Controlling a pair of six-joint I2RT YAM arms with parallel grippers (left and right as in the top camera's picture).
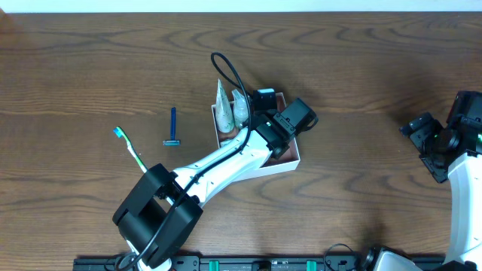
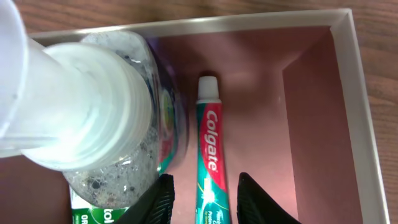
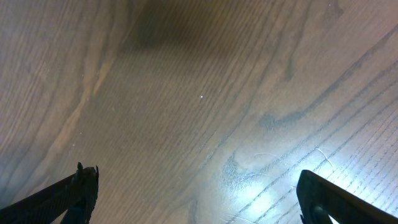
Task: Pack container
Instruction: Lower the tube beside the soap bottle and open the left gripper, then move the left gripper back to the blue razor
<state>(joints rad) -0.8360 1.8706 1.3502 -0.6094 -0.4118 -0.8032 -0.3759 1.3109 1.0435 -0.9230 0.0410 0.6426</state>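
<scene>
at the middle of the tabletop (image 1: 354, 68), a shallow square container (image 1: 286, 165), white walls, pinkish-brown inside, turned a little askew to the tabletop's edges. reaching into it from the near left, the left arm (image 1: 218, 162), hiding much of the inside from overhead. left hand (image 2: 204, 180) well above the container floor, fingers (image 2: 163, 196) parted, over a colgate toothpaste tube (image 2: 210, 137), gripping nothing. tube flat on the floor, cap pointing at a wall but stopping short of it. just beside the tube, a clear bottle (image 2: 146, 155) of foamy liquid, broad clear cap looming toward the wrist camera, body close against that same wall. on the tube's other side, bare pinkish floor out to the side wall and its thin white rim: the widest open room inside. left of the container, on bare wood, a blue razor (image 1: 172, 126); farther left and nearer, a toothbrush (image 1: 129, 149), both well apart from the container wall. far off at the right edge, right hand (image 3: 196, 174) over bare wood grain, fingers spread wide, nothing between them.
</scene>
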